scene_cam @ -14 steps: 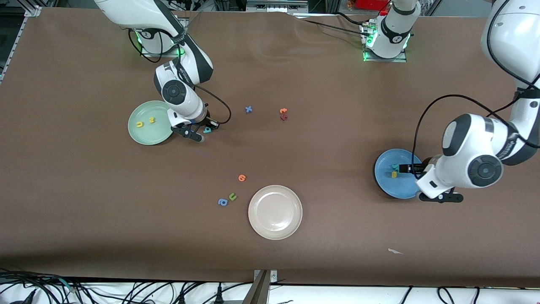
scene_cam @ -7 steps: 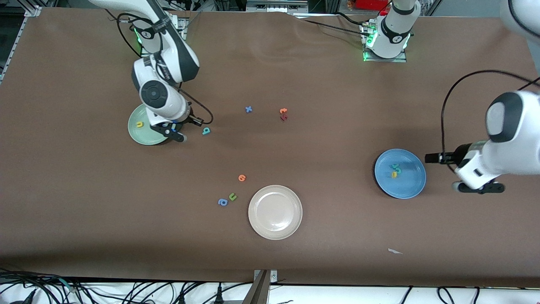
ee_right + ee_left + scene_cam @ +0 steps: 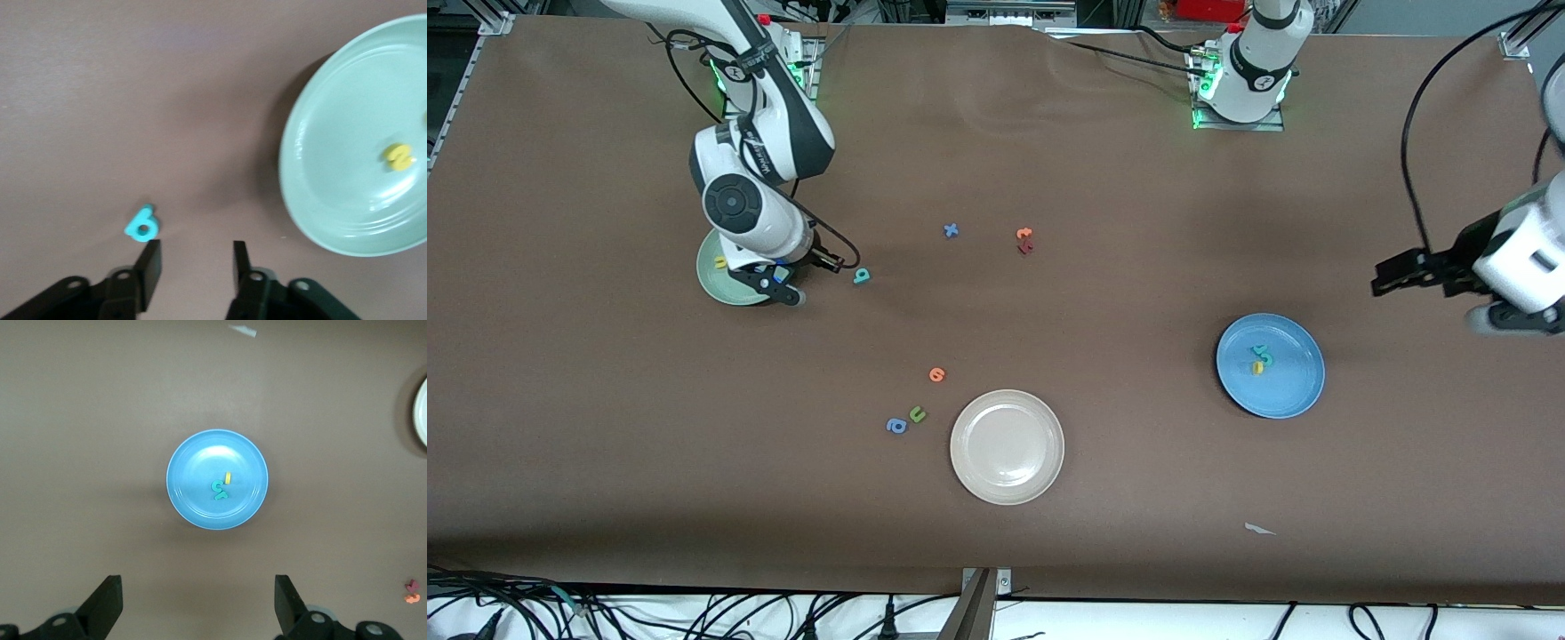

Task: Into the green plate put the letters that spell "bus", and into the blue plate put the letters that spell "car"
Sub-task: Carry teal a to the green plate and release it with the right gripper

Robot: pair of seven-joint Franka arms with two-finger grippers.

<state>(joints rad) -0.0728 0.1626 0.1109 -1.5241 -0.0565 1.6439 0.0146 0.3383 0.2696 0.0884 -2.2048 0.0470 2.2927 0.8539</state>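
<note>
The green plate (image 3: pixel 727 283) lies near the right arm's base with the yellow "u" (image 3: pixel 719 262) in it. The right wrist view shows the green plate (image 3: pixel 333 133) holding the yellow "s" (image 3: pixel 399 157). The teal "b" (image 3: pixel 861 276) lies on the table beside the plate. My right gripper (image 3: pixel 778 292) hangs open and empty (image 3: pixel 195 257) between them, one fingertip close to the "b" (image 3: pixel 141 225). The blue plate (image 3: pixel 1285 391) holds two teal letters (image 3: pixel 1261 354) and the yellow "a" (image 3: pixel 1257 367). My left gripper (image 3: pixel 198 587) is open and empty, raised near the left arm's end of the table, off the blue plate (image 3: pixel 200 500).
A beige plate (image 3: pixel 1007 447) sits nearest the front camera. Beside it lie an orange letter (image 3: pixel 936 374), a green "u" (image 3: pixel 917 413) and a blue "a" (image 3: pixel 895 426). A blue "x" (image 3: pixel 951 230) and orange and red letters (image 3: pixel 1024 240) lie mid-table. A white scrap (image 3: pixel 1258 530) lies near the table's front edge.
My right gripper moved from the "b" toward the green plate and opened; the "b" stayed on the table. My left arm rose and drew away from the blue plate.
</note>
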